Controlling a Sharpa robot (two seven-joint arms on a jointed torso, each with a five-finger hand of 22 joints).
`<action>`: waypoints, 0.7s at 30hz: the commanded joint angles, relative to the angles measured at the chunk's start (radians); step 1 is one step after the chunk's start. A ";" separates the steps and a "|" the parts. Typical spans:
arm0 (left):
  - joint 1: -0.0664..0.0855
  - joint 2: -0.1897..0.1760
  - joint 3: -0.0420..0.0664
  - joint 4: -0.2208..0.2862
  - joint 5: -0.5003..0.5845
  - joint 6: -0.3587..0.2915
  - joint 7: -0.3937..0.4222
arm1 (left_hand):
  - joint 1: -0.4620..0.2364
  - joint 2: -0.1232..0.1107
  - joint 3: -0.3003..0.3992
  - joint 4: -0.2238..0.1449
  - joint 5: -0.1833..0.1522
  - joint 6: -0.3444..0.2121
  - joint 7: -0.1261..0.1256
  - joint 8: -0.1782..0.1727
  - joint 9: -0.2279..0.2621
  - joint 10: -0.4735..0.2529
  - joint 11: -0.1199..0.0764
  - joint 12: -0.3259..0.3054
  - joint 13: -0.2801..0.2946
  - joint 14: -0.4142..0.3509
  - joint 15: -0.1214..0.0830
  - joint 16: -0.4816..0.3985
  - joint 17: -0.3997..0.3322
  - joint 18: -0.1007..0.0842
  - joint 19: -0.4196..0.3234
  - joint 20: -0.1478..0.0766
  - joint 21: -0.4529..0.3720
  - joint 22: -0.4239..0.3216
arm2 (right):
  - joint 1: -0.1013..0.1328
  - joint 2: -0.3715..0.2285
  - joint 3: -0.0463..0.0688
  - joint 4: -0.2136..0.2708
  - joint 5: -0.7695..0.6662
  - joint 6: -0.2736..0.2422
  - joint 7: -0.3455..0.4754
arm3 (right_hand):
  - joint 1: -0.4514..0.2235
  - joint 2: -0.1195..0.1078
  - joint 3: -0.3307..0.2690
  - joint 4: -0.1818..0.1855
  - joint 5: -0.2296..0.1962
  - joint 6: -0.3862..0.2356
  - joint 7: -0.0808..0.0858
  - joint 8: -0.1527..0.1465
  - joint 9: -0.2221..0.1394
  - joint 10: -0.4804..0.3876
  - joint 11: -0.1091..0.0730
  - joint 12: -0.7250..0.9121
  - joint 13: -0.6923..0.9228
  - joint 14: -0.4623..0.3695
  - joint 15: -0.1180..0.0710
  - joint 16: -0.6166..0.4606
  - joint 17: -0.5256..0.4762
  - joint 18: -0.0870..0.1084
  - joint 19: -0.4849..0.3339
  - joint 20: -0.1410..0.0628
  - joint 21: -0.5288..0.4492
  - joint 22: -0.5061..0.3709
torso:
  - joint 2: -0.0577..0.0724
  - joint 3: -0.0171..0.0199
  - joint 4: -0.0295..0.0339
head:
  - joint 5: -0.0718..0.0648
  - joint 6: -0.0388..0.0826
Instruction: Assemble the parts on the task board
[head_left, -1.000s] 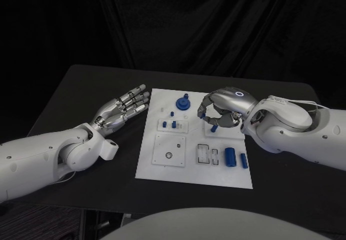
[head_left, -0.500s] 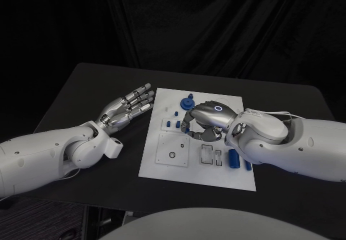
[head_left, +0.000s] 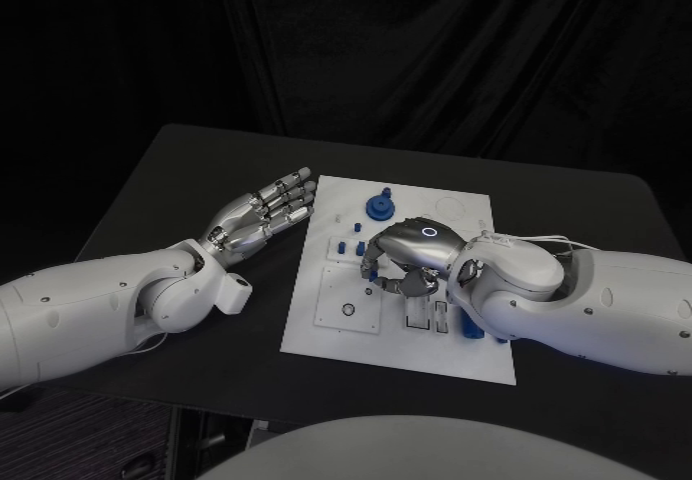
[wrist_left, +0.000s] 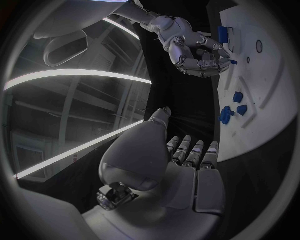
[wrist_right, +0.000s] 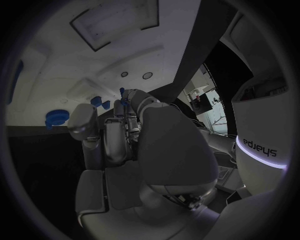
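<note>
Board (head_left: 462, 215) centre under right robot hand (head_left: 408, 258)

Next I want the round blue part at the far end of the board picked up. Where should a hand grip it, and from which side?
Grip the round blue part by the short post rising from its centre, or across its rim, coming straight down. It appears to sit flat on the task board with a small blue part right against its far side. The left hand, open beside the board, looks nearer.

Task board (head_left: 462, 215) matt white plastic; table (head_left: 159, 170) matt black; hands (metallic silver) (head_left: 263, 215) glossy.
</note>
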 joint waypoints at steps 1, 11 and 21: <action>-0.002 0.003 0.001 0.001 0.003 0.018 0.090 | -0.005 0.009 0.001 -0.008 0.001 0.005 0.005 0.003 0.001 -0.003 0.001 0.004 0.000 0.000 0.005 0.003 0.000 0.015 -0.001 0.000 -0.006 -0.001 | -0.006 0.005 0.000 -0.007 -0.012 0.017 -0.023 | -0.001 0.001 0.001 -0.003 -0.004 -0.008 -0.001 -0.005 0.001 0.008 0.001 0.000 0.001 0.006 0.003 0.005 -0.001 -0.010 0.000 0.001 -0.002 0.122 | 0.000 0.0010 -0.0002 | 0.000 0.000; -0.003 0.005 0.001 -0.002 0.002 0.024 0.085 | -0.005 0.010 0.003 -0.011 0.002 0.022 0.023 0.006 0.003 -0.004 -0.001 0.007 0.000 0.001 0.008 0.006 0.001 0.015 -0.001 0.001 -0.005 -0.001 | -0.020 0.012 0.000 -0.020 -0.012 0.019 -0.022 | 0.000 0.001 0.002 -0.004 -0.004 -0.008 -0.001 -0.005 0.002 0.009 0.001 0.000 0.001 0.005 0.003 0.003 -0.003 -0.009 -0.002 0.001 -0.006 0.120 | 0.000 0.0009 -0.0017 | 0.007 0.000; -0.005 0.008 0.001 -0.006 0.002 0.031 0.080 | -0.005 0.011 0.004 -0.011 0.001 0.029 0.028 0.007 0.004 -0.004 -0.003 0.007 0.000 0.006 0.012 0.014 0.003 0.015 -0.002 0.001 -0.005 0.000 | -0.032 0.018 0.000 -0.024 -0.012 0.021 -0.020 | 0.001 0.001 0.002 -0.005 -0.004 -0.009 -0.001 -0.005 0.002 0.009 0.002 0.000 0.001 0.005 0.004 0.004 -0.002 -0.009 -0.001 0.001 -0.005 0.121 | 0.000 0.0008 0.0001 | 0.005 0.000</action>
